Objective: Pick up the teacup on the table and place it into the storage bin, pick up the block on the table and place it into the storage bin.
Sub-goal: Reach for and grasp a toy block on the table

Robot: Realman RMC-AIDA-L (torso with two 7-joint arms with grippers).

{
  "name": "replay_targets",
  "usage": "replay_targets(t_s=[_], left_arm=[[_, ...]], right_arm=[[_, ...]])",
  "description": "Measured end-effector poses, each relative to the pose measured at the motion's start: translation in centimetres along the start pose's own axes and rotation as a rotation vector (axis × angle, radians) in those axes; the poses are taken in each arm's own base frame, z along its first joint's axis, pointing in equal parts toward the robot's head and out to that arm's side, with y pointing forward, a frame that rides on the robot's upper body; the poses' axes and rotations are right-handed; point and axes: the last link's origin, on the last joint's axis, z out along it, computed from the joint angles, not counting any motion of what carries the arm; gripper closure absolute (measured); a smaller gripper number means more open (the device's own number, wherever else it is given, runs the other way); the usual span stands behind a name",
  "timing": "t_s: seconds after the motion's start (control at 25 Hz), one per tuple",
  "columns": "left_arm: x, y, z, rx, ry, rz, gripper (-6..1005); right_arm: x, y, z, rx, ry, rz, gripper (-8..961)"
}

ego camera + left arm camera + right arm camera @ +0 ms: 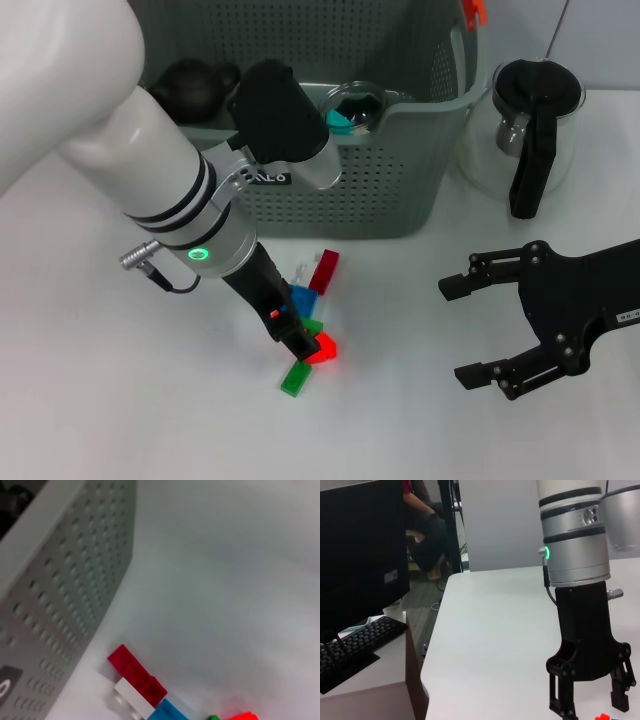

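The grey-green storage bin stands at the back of the table, and its perforated wall fills one side of the left wrist view. A clear teacup lies inside it. In front of the bin lies a small pile of blocks: dark red, blue, white, green and a bright red block. My left gripper is down in this pile, open, fingers astride the bright red block. My right gripper hovers open to the right.
A glass pot with a black handle stands to the right of the bin. A dark round object sits in the bin's left part. The table's edge, a keyboard and a monitor show in the right wrist view.
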Motion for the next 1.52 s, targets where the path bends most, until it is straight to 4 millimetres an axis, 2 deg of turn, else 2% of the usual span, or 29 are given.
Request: replay_targets(t_s=[0.52,0.88,1.52], left_arm=[[0.9,-1.3,0.9,0.041,0.013,-0.118,167],[0.6,-2.8,0.8,0.06,0.055,-0.239,172],[0.2,-2.8,2.1,0.023,0.066,-0.371,180]], right_arm=[[0.0,0.0,-0.1,0.001,0.002,0.0,25],[0.1,0.0,0.1,-0.002,0.009,0.001,26],[0.2,0.0,0.3,-0.007,0.025,-0.007,25]])
